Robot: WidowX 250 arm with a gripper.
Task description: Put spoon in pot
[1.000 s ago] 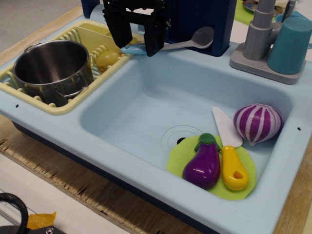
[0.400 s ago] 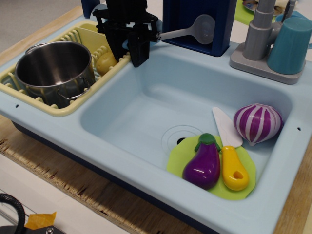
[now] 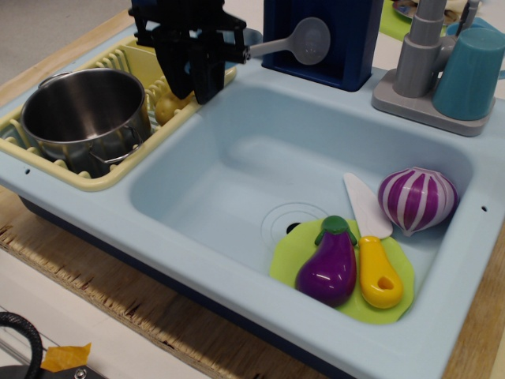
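Observation:
My black gripper (image 3: 197, 75) is shut on the spoon (image 3: 293, 42) by its handle and holds it in the air above the sink's back left corner. The spoon's round grey bowl and neck stick out to the right, in front of a dark blue block; the blue handle is mostly hidden in the fingers. The shiny steel pot (image 3: 85, 114) stands upright in the yellow dish rack (image 3: 118, 175) to the left, a little left of and below my gripper.
A light blue sink basin (image 3: 237, 189) holds a green plate (image 3: 288, 260) with a purple eggplant (image 3: 327, 264), a yellow-handled white knife (image 3: 371, 253) and a purple onion (image 3: 417, 197). A grey faucet (image 3: 422, 55) and teal cup (image 3: 473, 71) stand back right. A yellow fruit (image 3: 166, 106) lies in the rack.
My gripper has closed on the spoon's handle, lifted it off the sink's back ledge and moved left toward the pot, carrying the spoon along.

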